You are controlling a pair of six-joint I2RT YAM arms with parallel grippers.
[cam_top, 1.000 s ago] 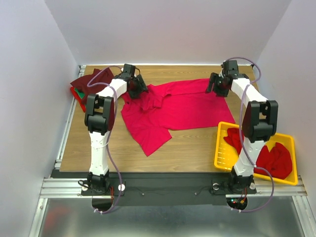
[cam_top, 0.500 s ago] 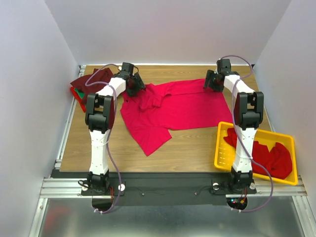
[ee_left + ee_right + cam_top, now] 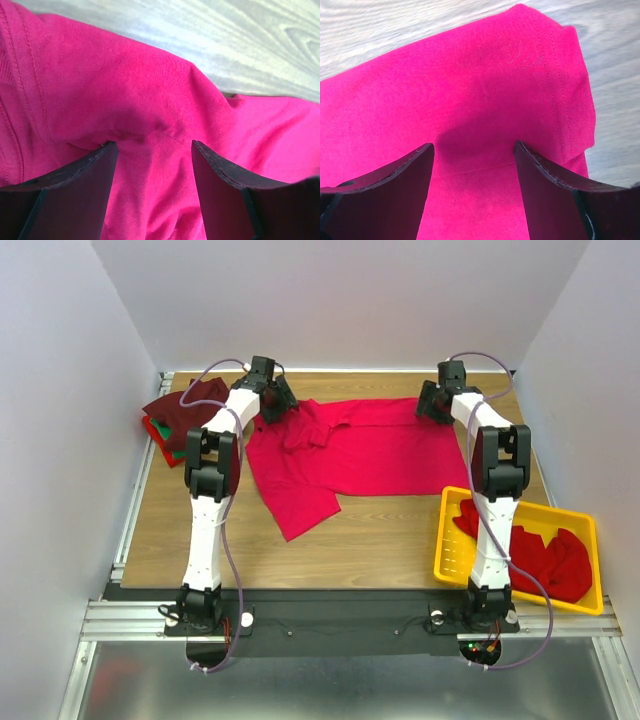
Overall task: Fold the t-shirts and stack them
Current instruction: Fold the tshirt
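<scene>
shirt: crimson t-shirt [image 3: 350,450] rumpled, upper centre of bench [image 3: 390,535] | left pincer [image 3: 152,145]: open, astride its upper-left edge | right pincer [image 3: 474,147]: open, over upper-right corner | step: likely flattening before folding | next: close both on cloth, pull taut

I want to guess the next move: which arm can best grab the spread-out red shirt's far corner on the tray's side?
Likely the right: the right gripper hangs open over that corner of the red shirt, while the left gripper is at the opposite end.
</scene>
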